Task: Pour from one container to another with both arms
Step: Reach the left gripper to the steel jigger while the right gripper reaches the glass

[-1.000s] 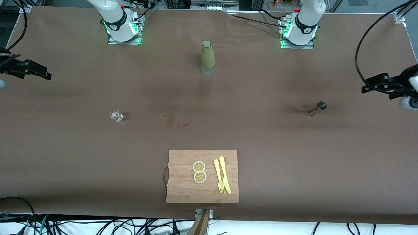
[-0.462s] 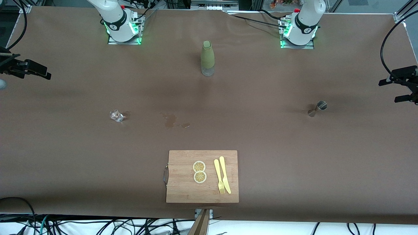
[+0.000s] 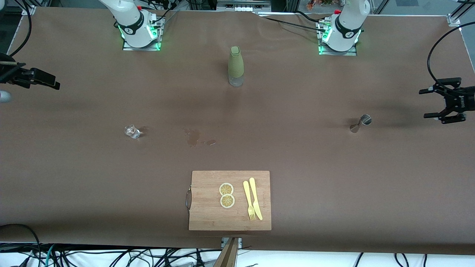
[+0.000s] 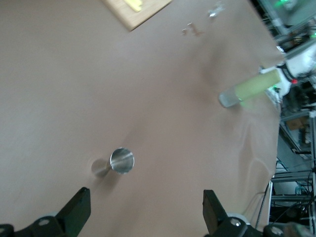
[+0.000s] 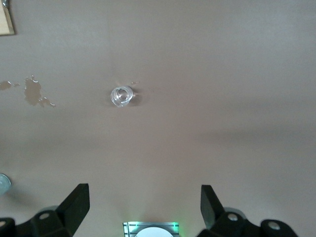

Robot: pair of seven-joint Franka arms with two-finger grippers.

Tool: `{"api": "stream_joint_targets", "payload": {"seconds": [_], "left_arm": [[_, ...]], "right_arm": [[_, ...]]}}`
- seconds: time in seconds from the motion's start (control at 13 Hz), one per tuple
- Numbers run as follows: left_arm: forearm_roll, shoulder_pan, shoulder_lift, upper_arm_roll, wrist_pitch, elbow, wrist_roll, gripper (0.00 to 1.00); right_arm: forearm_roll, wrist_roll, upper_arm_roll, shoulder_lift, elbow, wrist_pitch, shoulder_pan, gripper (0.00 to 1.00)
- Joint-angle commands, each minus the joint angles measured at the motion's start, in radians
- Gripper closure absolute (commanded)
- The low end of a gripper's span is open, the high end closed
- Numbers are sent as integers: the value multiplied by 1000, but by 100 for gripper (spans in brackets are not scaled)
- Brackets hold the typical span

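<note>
Left gripper (image 3: 434, 104) open beside upright jigger (image 3: 360, 123)

Both arms up, fingers spread

The left gripper (image 3: 438, 100) hung over the table's left-arm end near the steel jigger (image 3: 360, 123); the right gripper (image 3: 44, 82) over the right-arm end.

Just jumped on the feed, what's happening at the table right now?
Nothing is held yet. The left gripper hangs open at its end of the table, near the metal jigger. The right gripper hangs open at its own end, up from the small glass. The green bottle stands untouched between the bases.
</note>
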Motion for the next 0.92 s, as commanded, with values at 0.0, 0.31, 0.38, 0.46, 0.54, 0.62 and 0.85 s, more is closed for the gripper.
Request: {"api": "stream_joint_targets", "payload": {"seconds": [0.0, 0.31, 0.38, 0.46, 0.54, 0.62, 0.85], "left_arm": [[-94, 39, 63, 3, -2, -83, 285, 0], [-183, 122, 247, 5, -54, -97, 641, 0], [-207, 133, 288, 5, -63, -97, 719, 0], [-232, 134, 327, 6, -74, -95, 785, 0], [-256, 140, 357, 6, -75, -97, 850, 0], [-283, 140, 390, 5, -75, -95, 916, 0], [-335, 139, 476, 5, -89, -97, 1105, 0]], "right_arm": [[-10, -214, -27, 18, -17, -22, -3, 0], [35, -598, -80, 27, -82, 32, -5, 0], [96, -641, -105, 36, -92, 34, -5, 0], [149, -695, -132, 51, -102, 34, -5, 0], [199, -776, -157, 79, -102, 34, -5, 0], [254, -886, -188, 112, -103, 32, -5, 0], [406, -1217, -242, 224, -108, 18, -34, 0]]}}
